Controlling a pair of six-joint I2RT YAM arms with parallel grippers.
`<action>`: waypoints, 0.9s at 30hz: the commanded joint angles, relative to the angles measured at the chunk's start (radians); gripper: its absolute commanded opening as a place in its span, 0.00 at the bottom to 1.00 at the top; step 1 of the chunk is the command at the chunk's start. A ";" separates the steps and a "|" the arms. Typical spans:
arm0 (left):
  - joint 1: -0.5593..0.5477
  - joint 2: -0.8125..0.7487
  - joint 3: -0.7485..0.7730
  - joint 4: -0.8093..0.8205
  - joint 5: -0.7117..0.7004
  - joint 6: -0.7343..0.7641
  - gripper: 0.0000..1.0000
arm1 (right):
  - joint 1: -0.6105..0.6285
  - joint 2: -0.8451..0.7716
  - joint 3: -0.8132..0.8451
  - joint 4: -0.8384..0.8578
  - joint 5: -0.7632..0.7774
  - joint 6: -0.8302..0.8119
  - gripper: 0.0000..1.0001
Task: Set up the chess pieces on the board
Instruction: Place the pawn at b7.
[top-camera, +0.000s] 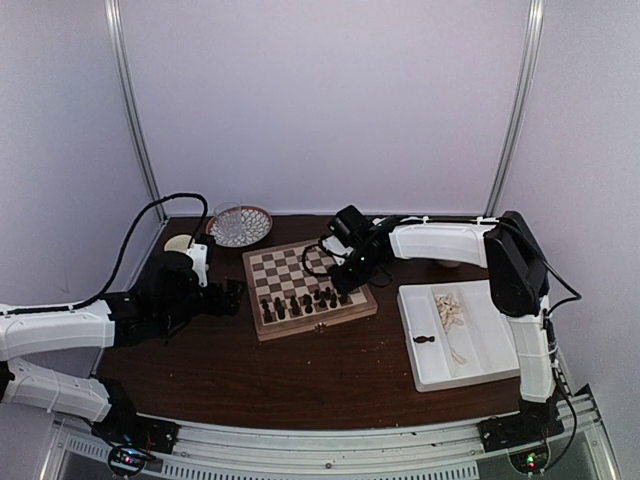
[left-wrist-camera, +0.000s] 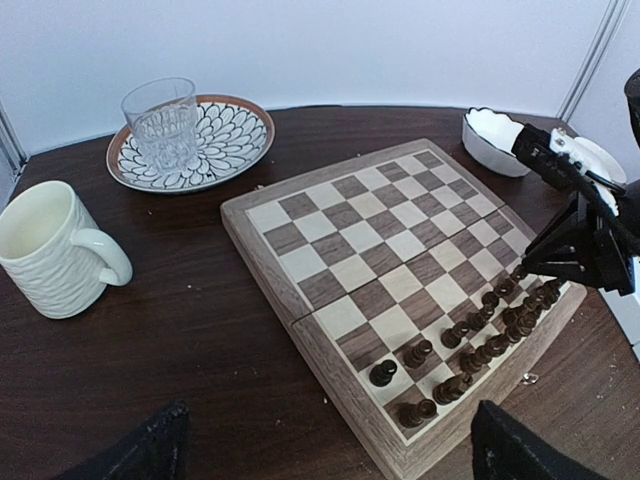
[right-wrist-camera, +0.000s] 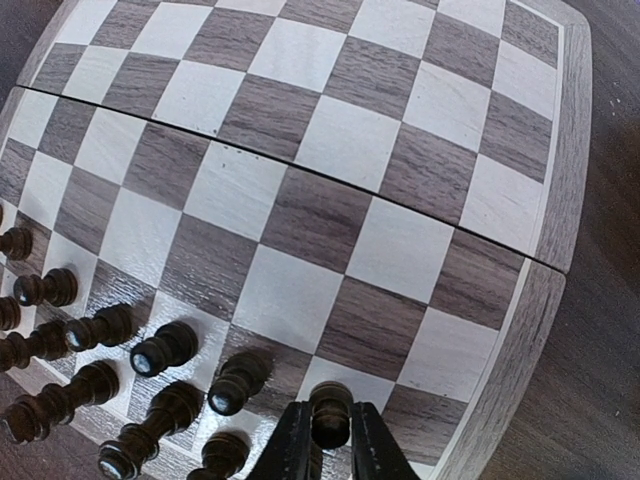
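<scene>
Chess pieces (top-camera: 300, 302) in dark wood stand in 2 rows along the near edge of the board (top-camera: 275, 265); the pale ones (top-camera: 450, 310) lie in the tray (top-camera: 495, 350) to its right. My right hand (right-wrist-camera: 330, 428) hangs over the near right corner, its fingers close on either side of 1 upright dark piece (right-wrist-camera: 330, 400) directly beneath. Whether they pinch it or merely flank it, I cannot tell. My left hand (top-camera: 230, 297) rests spread wide at the board's left. The tray lies on the right hand's side, well apart from the left.

I'm probably in a lab booth: plain white wall panels (top-camera: 320, 100), slim aluminium corner posts (top-camera: 135, 110), dark brown wooden tabletop (top-camera: 300, 380).
</scene>
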 joint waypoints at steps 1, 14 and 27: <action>0.002 -0.003 0.009 0.026 0.007 0.009 0.98 | -0.004 0.005 0.034 -0.013 0.006 -0.004 0.17; 0.002 -0.011 0.010 0.023 0.006 0.020 0.98 | -0.003 -0.044 0.047 -0.011 0.033 -0.003 0.25; 0.002 -0.017 0.004 0.022 -0.006 0.036 0.98 | -0.003 -0.321 -0.044 -0.064 0.104 0.005 0.28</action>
